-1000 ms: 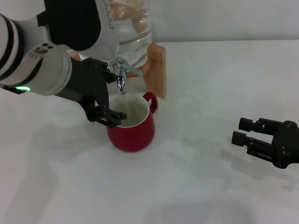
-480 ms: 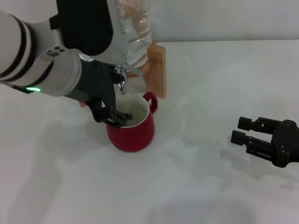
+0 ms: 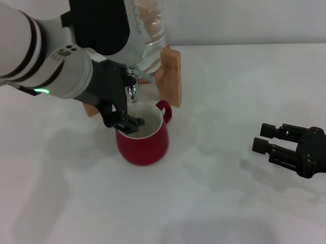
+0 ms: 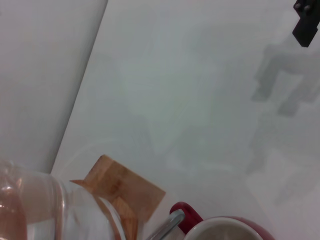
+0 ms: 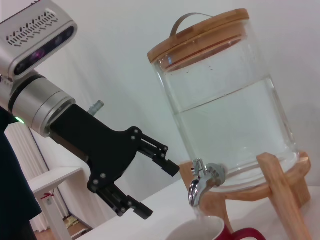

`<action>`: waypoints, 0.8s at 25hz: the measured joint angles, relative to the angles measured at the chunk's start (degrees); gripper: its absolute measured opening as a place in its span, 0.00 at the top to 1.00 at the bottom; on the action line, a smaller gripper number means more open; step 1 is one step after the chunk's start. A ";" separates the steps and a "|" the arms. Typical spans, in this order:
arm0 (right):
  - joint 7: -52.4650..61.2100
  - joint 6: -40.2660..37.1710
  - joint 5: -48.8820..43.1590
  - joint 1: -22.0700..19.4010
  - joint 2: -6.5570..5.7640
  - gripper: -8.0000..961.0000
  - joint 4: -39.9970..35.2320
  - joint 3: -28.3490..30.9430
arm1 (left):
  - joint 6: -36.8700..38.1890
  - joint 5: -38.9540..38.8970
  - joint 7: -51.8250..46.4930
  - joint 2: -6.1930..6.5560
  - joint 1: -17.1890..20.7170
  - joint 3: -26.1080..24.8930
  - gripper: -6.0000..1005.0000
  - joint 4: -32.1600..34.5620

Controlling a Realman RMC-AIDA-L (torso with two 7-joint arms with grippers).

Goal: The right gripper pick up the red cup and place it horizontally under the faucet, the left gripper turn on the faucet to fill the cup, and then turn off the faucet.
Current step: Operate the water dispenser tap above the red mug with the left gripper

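The red cup (image 3: 145,138) stands upright on the white table, its white inside right under the faucet (image 3: 132,90). The faucet is a chrome tap on the clear glass water jar (image 5: 225,100) in a wooden stand (image 3: 172,75). My left gripper (image 3: 124,102) is open beside the faucet, one finger over the cup's near rim. In the right wrist view the left gripper (image 5: 157,190) stands apart from the faucet (image 5: 200,182), above the cup's rim (image 5: 200,231). My right gripper (image 3: 261,137) is open and empty, low over the table, well to the right of the cup.
The left wrist view shows the cup's handle (image 4: 187,215), the wooden stand (image 4: 125,185), bare white table and the right gripper's tip (image 4: 305,25) far off. A white wall runs behind the jar.
My left arm has barely moved, its open gripper still beside the faucet and over the cup's rim. The cup has not moved, and the right gripper has barely moved.
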 joint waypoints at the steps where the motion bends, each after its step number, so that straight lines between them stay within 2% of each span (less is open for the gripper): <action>1: 0.02 0.01 -0.01 0.03 0.01 0.50 0.00 0.00 | 0.02 0.00 0.03 0.01 -0.19 0.00 0.19 -0.23; 20: 0.09 0.18 -0.05 -0.14 0.13 0.50 -0.35 0.64 | 0.38 -0.02 0.30 -0.06 -2.12 0.89 0.19 -2.10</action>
